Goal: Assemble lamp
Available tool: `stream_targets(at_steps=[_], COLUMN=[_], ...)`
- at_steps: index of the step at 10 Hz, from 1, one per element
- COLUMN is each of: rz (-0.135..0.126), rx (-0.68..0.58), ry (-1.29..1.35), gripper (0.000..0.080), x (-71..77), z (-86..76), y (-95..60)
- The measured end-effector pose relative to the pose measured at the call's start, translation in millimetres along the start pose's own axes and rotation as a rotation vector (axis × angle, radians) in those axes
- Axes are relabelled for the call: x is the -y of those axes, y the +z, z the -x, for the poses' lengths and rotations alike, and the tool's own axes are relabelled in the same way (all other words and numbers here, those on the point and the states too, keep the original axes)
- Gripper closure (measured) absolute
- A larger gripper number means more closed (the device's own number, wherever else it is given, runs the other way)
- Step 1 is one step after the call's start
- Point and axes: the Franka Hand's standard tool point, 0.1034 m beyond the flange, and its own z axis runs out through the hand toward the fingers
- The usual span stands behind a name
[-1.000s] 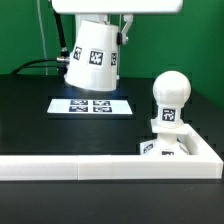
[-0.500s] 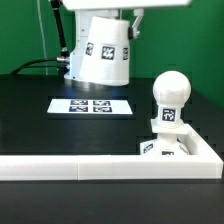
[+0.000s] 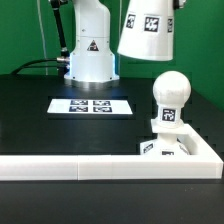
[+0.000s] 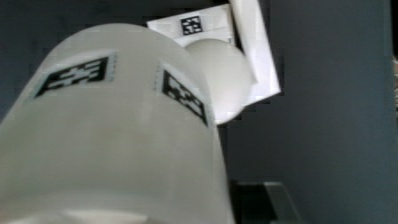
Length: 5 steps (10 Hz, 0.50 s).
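Bench (image 3: 30, 110): black surface, which you see carrying every loose item listed below except the shade.

Robot pedestal (image 3: 89, 45): large, white, with a triangle mark on its front. You find it at the back of the bench, toward the exterior view's left.

Border rail (image 3: 70, 167): long and white, running along the near edge of the bench and turning up at the exterior view's right to form a corner.

Shade (image 3: 149, 30): white truncated cone carrying black-and-white square tags, wider end downward. You see it held in the air, slightly tilted, above the bulb and a little toward the exterior view's left of it, clear of the bulb's top. In the wrist view the shade (image 4: 116, 140) fills most of the picture, with two tags on its wall.

Marker board (image 3: 91, 105): thin, flat, white, lying on the bench in front of the pedestal, with several tags on it.

Base (image 3: 175, 149): white many-sided block with sloping faces set in the rail's corner, a tag on its near face.

Bulb (image 3: 170, 100): round head on a tagged neck, standing upright on the base.

Pincer: you can see a finger's dark tip at the shade's upper right, at the exterior view's top edge; since the shade hangs in mid-air, it must be gripped at its upper end.
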Motion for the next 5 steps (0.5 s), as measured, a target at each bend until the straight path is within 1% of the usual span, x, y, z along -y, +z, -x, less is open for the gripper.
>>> stream_targets(at_steps=[1, 2, 5], rz=[0.001, 0.004, 0.013], rx=[-0.009, -0.012, -0.033], ry=[0.001, -0.009, -0.031], gripper=[0.0755, 0.0755, 0.0755], x=[9.0, 15.1, 23.6], z=[-1.9, 0.5, 3.0], y=[3.5, 13.4, 46.4])
